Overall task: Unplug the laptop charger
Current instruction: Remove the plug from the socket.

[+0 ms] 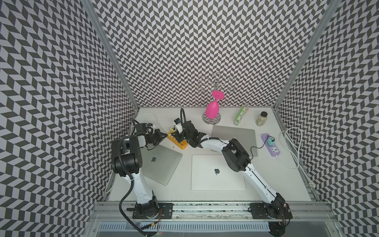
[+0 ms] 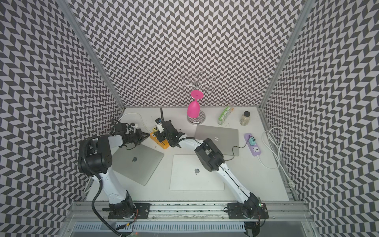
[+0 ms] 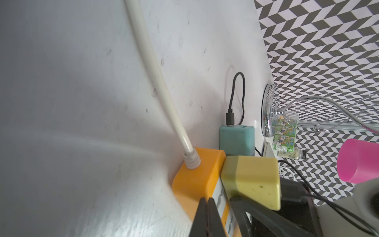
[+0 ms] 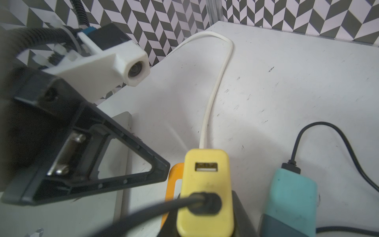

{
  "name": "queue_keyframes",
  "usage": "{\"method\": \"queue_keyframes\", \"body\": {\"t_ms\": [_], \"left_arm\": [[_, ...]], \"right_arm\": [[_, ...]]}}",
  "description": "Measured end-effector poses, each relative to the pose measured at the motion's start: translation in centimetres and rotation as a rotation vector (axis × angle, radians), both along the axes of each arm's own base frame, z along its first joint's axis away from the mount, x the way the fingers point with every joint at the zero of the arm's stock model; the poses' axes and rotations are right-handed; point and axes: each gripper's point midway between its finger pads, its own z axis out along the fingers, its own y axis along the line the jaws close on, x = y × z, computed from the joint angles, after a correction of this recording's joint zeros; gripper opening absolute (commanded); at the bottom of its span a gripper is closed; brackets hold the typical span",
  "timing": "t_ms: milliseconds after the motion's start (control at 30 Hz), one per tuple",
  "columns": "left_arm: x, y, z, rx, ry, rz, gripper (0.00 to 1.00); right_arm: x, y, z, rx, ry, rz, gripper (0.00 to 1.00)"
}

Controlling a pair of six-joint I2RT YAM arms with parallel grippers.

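The boxy yellow plastic laptop charger (image 4: 205, 180) sits plugged into the orange plastic power strip (image 3: 196, 176), right gripper (image 4: 206, 209) straddling it, whether pinching I cannot tell, left gripper (image 3: 207, 217) clenched atop the strip.

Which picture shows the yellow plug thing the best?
The right wrist view: the yellow charger is close up, its port and black cable plain. The left wrist view shows its side. In both top views it is a tiny speck on the orange power strip.

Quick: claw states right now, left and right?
Left claw: closed, empty, tips at the orange plastic power strip.
Right claw: astride the yellow plastic charger block; gripped or not cannot be told.
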Motion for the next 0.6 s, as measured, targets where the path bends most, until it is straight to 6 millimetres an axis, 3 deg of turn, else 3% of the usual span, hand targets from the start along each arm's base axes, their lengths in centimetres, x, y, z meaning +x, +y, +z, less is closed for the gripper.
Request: {"method": "queue_keyframes", "body": {"t_ms": [600], "left_arm": [[0.33, -0.69, 0.98, 0.009, -0.025, -0.005, 0.00]], "right_arm": [[-0.11, 0.21, -0.11, -0.022, -0.037, -0.021, 0.23]]}}
